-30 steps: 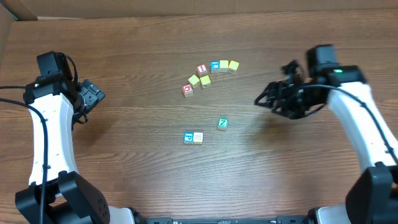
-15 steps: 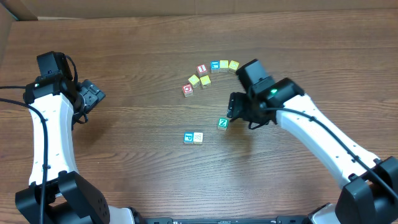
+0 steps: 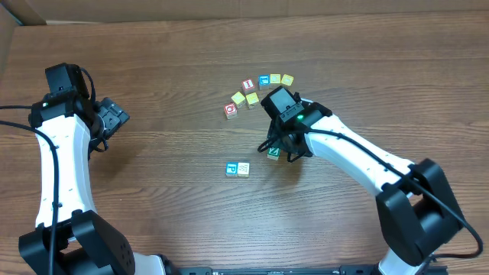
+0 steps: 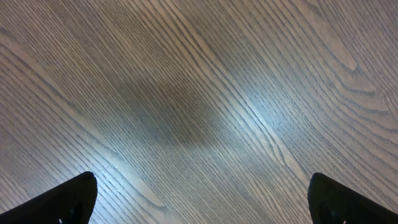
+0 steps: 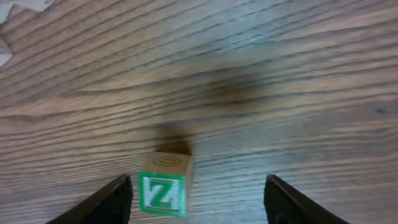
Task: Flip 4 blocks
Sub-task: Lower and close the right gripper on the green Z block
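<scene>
Right tool (image 5: 198,190), jaws straddling Z block (image 5: 163,191)

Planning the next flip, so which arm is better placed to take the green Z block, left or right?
Right. The right tool is open with the Z block between its fingers; the left tool is far from every block.

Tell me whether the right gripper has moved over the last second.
Yes. Seen from overhead, the right gripper swung leftward, from well to the right of the teal Z block to over it. The block stayed put, and the open jaws now straddle it.
</scene>
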Robot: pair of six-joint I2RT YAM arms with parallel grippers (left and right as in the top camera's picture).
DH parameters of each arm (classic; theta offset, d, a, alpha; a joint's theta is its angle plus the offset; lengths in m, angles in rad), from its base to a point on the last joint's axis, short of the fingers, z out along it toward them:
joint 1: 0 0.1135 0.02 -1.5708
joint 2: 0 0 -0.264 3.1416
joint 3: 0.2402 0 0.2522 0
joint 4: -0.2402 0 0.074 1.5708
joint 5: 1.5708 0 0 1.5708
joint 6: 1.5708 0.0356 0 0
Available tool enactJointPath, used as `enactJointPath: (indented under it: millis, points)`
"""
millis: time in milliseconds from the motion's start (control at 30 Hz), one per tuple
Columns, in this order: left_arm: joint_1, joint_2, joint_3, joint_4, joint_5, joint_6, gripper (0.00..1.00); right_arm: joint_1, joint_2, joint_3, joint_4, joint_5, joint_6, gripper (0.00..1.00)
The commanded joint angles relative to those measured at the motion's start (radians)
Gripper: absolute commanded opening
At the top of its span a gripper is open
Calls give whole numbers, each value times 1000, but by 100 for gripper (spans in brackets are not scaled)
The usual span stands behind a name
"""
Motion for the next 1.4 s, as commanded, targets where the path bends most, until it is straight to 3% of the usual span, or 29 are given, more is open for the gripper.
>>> enactJointPath:
  millis: [0, 267, 1100, 1367]
  points:
    - [3, -5, 10, 1, -6, -2, 100, 0, 4, 13, 18, -43, 18, 66]
    - [3, -5, 10, 1, -6, -2, 100, 3, 4, 2, 32, -42, 18, 60]
    - [3, -5, 10, 1, -6, -2, 100, 13, 5, -123, 198, -85, 11, 63]
    - [3, -5, 10, 1, -6, -2, 100, 24, 5, -124, 200, -106, 10, 56]
